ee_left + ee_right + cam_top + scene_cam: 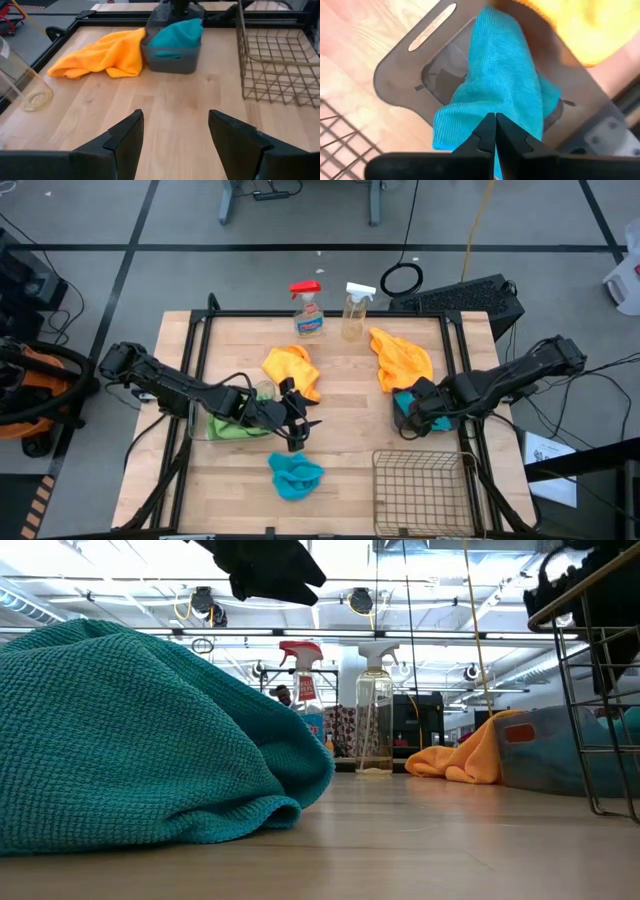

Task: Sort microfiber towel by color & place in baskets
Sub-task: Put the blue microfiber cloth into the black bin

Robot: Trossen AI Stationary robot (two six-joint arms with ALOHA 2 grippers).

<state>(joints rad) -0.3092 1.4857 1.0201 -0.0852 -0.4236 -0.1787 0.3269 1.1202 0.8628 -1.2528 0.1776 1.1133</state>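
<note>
Right pincer (495, 131) hangs over the dark grey bin (410, 60), fingers together and pinching the turquoise towel (505, 75), which drapes into the bin with one corner over its rim. The step in hand appears to be the deposit of this towel. To do it well, lower the pincer until the bulk of the cloth rests on the bin floor, part the fingers fully, then lift straight up so the fuzzy pile does not cling and pull the towel back out. Check that no fold hangs over the rim toward the orange towel (402, 358) lying against the bin's far side.

Left pincer (175, 132) hovers above bare table (170, 105) near the middle, fingers apart and empty. Nearest to it in the high view are the green towel (232, 428) in the clear plastic tub (200, 432), the second orange towel (290, 368), and the second turquoise towel (295, 475) at the near edge. That last towel is the likely next pick for the grey bin.

The wire-mesh basket (420, 490) stands empty at the near right. Two spray bottles (308, 310) stand at the far edge and take no part.
</note>
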